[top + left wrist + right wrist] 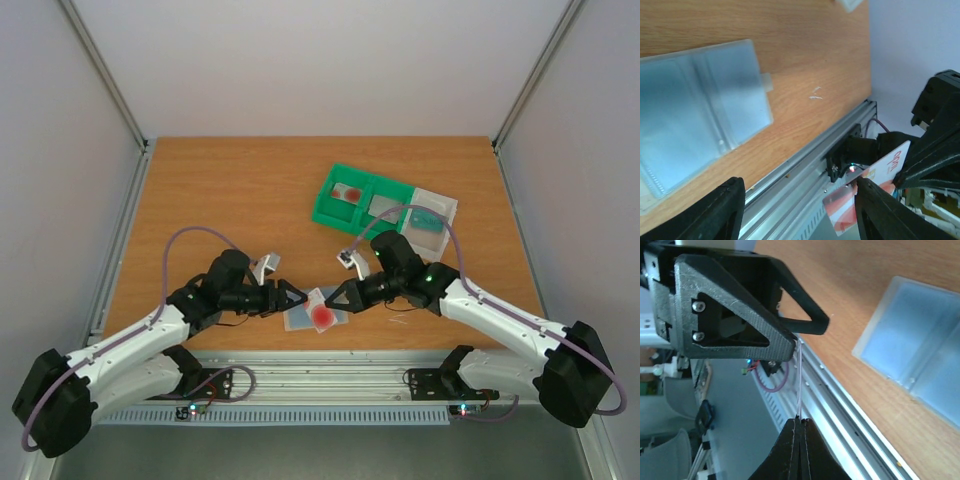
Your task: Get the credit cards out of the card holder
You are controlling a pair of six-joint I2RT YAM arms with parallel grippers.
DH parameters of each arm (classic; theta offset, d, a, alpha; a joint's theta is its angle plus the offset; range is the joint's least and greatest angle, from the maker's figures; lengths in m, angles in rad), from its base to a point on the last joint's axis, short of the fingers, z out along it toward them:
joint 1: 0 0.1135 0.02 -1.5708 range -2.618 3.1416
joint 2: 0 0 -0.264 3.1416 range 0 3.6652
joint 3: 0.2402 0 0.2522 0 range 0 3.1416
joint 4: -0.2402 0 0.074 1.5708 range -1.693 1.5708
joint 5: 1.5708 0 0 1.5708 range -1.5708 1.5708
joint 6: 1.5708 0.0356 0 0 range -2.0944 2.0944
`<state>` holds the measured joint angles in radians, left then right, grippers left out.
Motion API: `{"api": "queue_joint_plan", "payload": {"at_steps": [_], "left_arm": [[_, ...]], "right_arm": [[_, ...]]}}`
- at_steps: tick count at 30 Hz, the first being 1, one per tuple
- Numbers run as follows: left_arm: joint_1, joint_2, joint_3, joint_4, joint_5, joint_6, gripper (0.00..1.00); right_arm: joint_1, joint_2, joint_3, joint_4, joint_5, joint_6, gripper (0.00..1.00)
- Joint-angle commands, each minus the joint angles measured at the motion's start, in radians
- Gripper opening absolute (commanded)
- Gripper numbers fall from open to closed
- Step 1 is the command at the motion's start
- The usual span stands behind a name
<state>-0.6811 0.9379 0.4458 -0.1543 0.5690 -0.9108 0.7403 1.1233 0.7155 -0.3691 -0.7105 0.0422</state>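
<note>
The card holder [297, 321] lies open on the table near the front edge, its grey-blue inside [695, 110] facing up, also visible in the right wrist view [920, 360]. Above it a pale credit card with red markings [322, 314] hangs between the two grippers. My right gripper [337, 297] is shut on that card, which appears edge-on [799, 385] above its closed fingertips [800, 421]. My left gripper [291, 296] is open, and the card [875, 192] sits beside its right finger [885, 210]. Another card [350, 192] lies in the green tray.
A green two-compartment tray [372, 183] stands at the back right, with a white tray [436, 214] next to it. The aluminium rail [805, 165] runs along the table's front edge just below the grippers. A small white scrap [815, 93] lies on the wood.
</note>
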Motion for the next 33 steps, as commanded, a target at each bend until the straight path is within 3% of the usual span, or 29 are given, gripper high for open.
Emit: {"api": "queue_joint_plan", "payload": {"at_steps": [1,6,11,14,18,24,29,33], "left_arm": [[-0.003,-0.023,0.001,0.127,0.105,-0.012,0.59],[-0.003,-0.019,-0.053,0.326,0.170,-0.100,0.40],[-0.003,-0.011,-0.066,0.345,0.160,-0.125,0.12],[-0.002,-0.007,-0.077,0.366,0.160,-0.140,0.01],[-0.002,0.001,-0.092,0.427,0.163,-0.173,0.00],[-0.003,-0.002,-0.105,0.465,0.144,-0.206,0.00],[-0.003,-0.055,-0.127,0.453,0.050,-0.226,0.00],[-0.002,-0.123,-0.141,0.408,-0.048,-0.235,0.01]], "right_arm": [[-0.002,-0.021,0.017,0.041,-0.132,-0.014,0.01],[-0.002,-0.013,0.011,0.067,-0.150,0.000,0.01],[-0.002,-0.020,0.006,0.068,-0.131,0.005,0.01],[-0.002,-0.031,0.007,0.061,-0.105,0.014,0.01],[-0.002,-0.037,0.002,0.071,-0.066,0.054,0.04],[-0.002,-0.048,-0.004,0.082,0.025,0.147,0.25],[-0.003,-0.091,-0.041,0.123,0.128,0.313,0.36],[-0.002,-0.120,-0.117,0.265,0.140,0.486,0.41]]}}
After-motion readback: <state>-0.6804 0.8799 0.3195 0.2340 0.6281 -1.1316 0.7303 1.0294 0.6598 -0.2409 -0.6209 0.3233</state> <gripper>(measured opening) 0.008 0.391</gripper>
